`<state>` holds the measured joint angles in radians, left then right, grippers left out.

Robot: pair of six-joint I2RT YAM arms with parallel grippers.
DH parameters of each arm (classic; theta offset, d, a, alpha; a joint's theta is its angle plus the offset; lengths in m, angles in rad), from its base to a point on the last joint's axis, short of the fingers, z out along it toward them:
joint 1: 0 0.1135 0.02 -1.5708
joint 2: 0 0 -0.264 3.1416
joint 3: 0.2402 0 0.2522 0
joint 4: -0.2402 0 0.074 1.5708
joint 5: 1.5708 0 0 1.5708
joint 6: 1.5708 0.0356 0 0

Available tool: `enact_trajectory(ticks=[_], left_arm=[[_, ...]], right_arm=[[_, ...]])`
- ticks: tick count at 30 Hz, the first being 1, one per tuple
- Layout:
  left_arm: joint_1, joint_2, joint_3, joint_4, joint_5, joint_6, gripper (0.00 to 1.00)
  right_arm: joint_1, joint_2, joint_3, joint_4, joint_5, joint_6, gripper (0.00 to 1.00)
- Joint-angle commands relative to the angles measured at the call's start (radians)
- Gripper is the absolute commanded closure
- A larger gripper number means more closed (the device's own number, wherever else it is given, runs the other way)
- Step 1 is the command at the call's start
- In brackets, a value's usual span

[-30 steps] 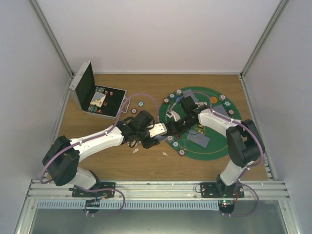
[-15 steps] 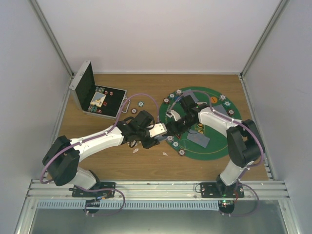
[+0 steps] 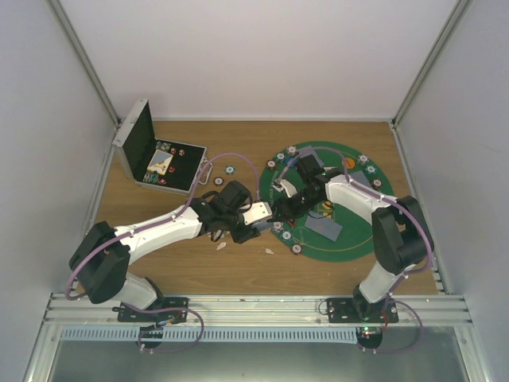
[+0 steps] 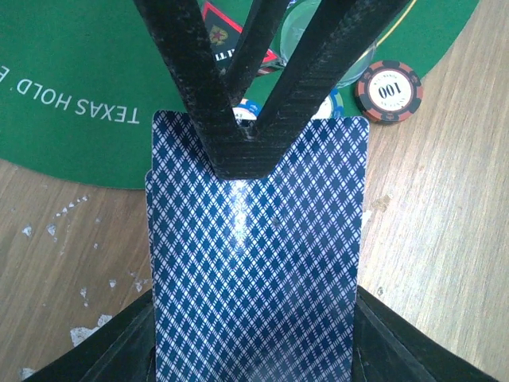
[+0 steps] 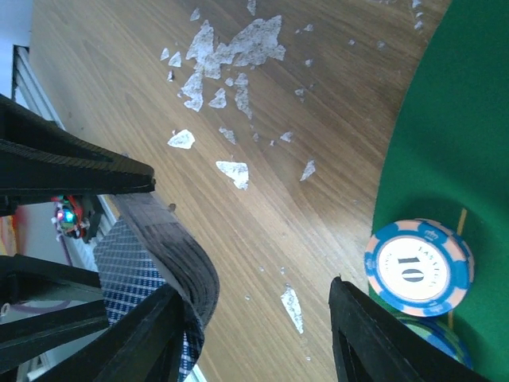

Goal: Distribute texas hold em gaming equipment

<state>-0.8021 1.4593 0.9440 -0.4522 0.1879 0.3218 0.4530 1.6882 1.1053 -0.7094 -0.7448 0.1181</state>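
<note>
A deck of blue-diamond-backed playing cards fills the left wrist view, and my left gripper is shut on its near end. From above, the deck hangs over the wood at the left edge of the green mat. My right gripper meets the deck's far end, with one of its fingers lying on the top card. In the right wrist view the right gripper is open. The bent deck edge rests against its left finger, and bare wood shows in the gap.
A red-black 100 chip and a blue-pink 10 chip lie at the mat's edge. More chips ring the mat, where cards and an orange button also lie. An open silver case stands back left. White scraps litter the wood.
The right wrist has turned a little at the deck's far end. The left arm and the deck have stayed where they were.
</note>
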Motion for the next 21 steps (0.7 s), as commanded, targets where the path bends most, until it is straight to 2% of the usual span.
enact_trajectory(ticks=[1, 5, 9, 13, 21], left_arm=[[0.004, -0.024, -0.005, 0.057, 0.015, -0.009, 0.44], [0.004, -0.024, -0.005, 0.057, 0.017, -0.008, 0.44], [0.004, -0.024, -0.007, 0.06, 0.017, -0.008, 0.44], [0.004, -0.025, -0.007, 0.061, 0.018, -0.009, 0.44], [0.004, -0.026, -0.007, 0.06, 0.017, -0.008, 0.44]], right_arm=[[-0.009, -0.024, -0.006, -0.021, -0.09, -0.026, 0.51], [-0.01, -0.03, -0.021, -0.026, -0.134, -0.035, 0.59], [-0.01, -0.038, -0.028, -0.045, -0.153, -0.047, 0.78], [-0.009, -0.047, -0.027, -0.057, -0.149, -0.048, 0.92], [-0.009, -0.049, -0.007, -0.095, -0.046, -0.035, 0.99]])
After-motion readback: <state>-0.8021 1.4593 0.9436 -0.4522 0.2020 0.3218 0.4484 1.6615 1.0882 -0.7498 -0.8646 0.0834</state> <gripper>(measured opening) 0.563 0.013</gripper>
